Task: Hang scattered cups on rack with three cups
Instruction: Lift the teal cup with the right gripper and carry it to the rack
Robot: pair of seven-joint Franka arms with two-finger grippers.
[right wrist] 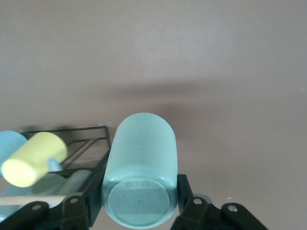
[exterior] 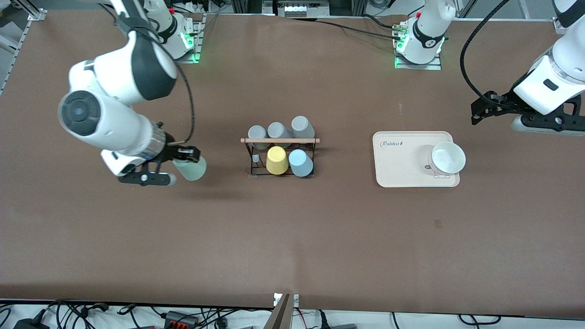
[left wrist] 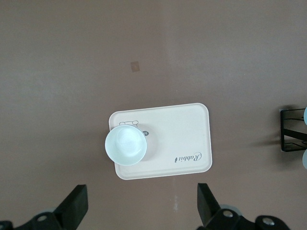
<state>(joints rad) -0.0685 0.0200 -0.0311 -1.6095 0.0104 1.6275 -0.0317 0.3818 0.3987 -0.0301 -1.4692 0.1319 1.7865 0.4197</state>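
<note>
A bare brown bench (exterior: 292,237) fills the view, with cables strung along its edge nearest the front camera. Mid-bench stands the rack (exterior: 279,155), carrying three grey cups (exterior: 279,131), a yellow cup (exterior: 277,160) and the light blue cup (exterior: 301,163) on its pegs. Toward the left arm's end lies a beige tray (exterior: 402,160) with a white cup (exterior: 448,157) mouth-up on it.

The right gripper (exterior: 185,160) hangs over the bench toward the right arm's end, jaws clamped on the mint green cup (exterior: 192,169), which is upside down, its long axis roughly upright.

The left gripper (left wrist: 141,206) waits above the tray, jaws spread wide and holding nothing.
</note>
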